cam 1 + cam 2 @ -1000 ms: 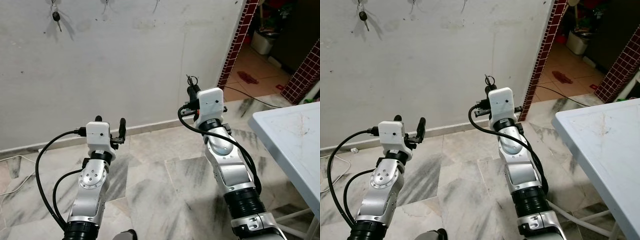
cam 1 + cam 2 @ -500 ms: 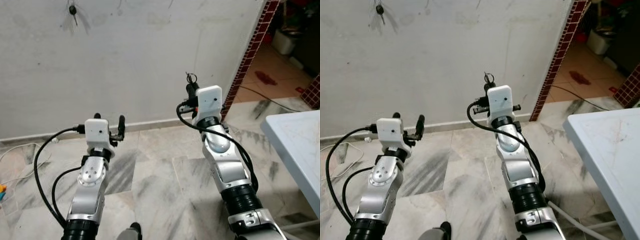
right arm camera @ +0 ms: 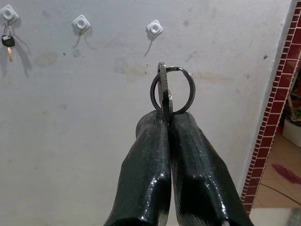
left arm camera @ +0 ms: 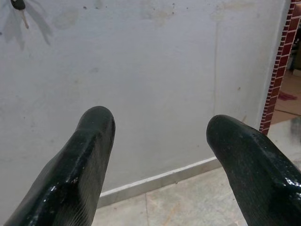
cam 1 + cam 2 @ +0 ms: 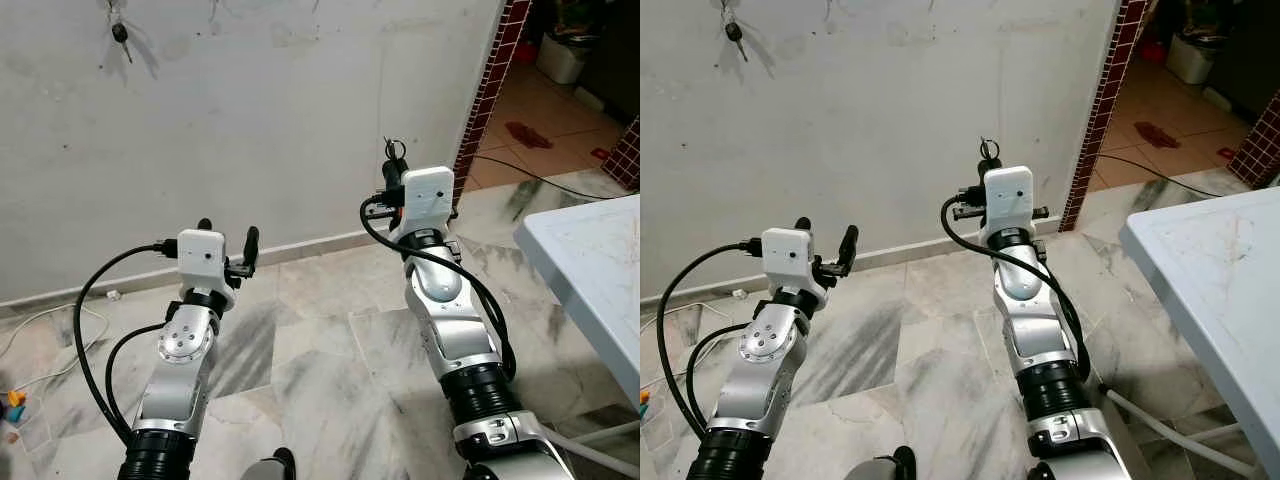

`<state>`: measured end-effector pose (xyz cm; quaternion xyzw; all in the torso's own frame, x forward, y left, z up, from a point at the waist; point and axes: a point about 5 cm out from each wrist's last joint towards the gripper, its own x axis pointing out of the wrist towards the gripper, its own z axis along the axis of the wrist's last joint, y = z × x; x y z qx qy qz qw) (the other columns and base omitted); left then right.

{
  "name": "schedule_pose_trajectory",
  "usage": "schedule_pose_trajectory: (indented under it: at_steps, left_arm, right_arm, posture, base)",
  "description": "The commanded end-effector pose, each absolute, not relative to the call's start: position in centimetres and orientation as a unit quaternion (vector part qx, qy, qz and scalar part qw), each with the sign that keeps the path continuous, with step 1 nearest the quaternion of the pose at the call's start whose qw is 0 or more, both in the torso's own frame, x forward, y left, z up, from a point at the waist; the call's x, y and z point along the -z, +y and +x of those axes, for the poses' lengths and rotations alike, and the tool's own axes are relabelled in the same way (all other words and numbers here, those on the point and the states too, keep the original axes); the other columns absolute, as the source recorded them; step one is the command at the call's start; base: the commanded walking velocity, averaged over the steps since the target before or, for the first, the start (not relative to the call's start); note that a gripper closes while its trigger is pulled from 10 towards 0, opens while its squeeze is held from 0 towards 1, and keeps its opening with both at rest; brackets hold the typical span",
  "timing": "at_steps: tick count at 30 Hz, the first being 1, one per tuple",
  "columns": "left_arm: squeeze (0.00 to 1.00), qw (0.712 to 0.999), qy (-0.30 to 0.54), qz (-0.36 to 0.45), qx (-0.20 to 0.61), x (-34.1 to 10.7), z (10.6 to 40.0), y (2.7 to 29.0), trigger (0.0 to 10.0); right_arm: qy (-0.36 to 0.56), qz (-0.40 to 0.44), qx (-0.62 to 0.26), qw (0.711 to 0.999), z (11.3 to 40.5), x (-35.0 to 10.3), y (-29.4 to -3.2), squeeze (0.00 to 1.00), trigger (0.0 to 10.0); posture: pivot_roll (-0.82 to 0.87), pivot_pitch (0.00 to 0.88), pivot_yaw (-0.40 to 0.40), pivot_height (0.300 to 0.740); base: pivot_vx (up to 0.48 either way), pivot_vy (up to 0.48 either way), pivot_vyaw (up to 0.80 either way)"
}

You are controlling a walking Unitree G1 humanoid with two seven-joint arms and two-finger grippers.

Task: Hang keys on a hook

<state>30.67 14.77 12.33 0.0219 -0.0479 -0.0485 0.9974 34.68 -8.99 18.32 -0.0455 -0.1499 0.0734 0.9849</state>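
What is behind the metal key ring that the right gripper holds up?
Behind the metal key ring pinched in the right gripper is the grey plaster wall with white hooks. The key's lower part is covered by the fingers.

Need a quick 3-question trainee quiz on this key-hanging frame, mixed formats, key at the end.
1. True or false: the left gripper is shut on a key.
2. Multiple choice: what does the right gripper pinch? A) a cable B) a key with its ring C) nothing
3. Fill in: of the three white hooks on the wall, the left hook already carries a ____, while the middle hook and the right hook are bare.

Key
1. False: its fingers stand apart, with nothing between them.
2. B: the ring sticks up above the closed fingertips.
3. key
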Motion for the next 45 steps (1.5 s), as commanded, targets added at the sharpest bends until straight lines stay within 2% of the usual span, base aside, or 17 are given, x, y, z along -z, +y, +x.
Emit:
schedule_pose_trajectory:
  at_steps: [1, 24, 25, 45]
  left_arm:
    - [0.0, 0.998, -0.043, 0.022, 0.047, -12.3, 30.8, 15.1, 10.0]
    - [0.0, 0.997, -0.042, 0.024, 0.052, -12.4, 30.8, 15.0, 10.0]
    - [0.0, 0.998, -0.044, 0.006, 0.044, -12.1, 31.1, 14.1, 10.0]
    - [0.0, 0.998, -0.056, -0.004, 0.029, -12.2, 31.2, 14.1, 10.0]
  right_arm:
    - [-0.154, -0.04, -0.075, 0.984, 34.6, -18.4, -8.7, 0.0, 10.0]
    - [-0.154, -0.038, -0.071, 0.985, 34.6, -18.3, -8.8, 0.0, 10.0]
    - [-0.161, -0.059, -0.094, 0.981, 34.8, -18.7, -8.5, 0.0, 10.0]
    - [-0.159, -0.078, -0.115, 0.978, 34.8, -18.6, -8.5, 0.0, 10.0]
  posture:
    - [0.05, 0.126, 0.094, 0.74]
    - [0.05, 0.126, 0.098, 0.74]
    - [0.01, 0.126, -0.002, 0.74]
    - [0.01, 0.128, -0.006, 0.74]
  base:
    - [0.0, 0.0, 0.0]
    - [0.0, 0.0, 0.0]
    - [0.0, 0.0, 0.0]
    - [0.0, 0.0, 0.0]
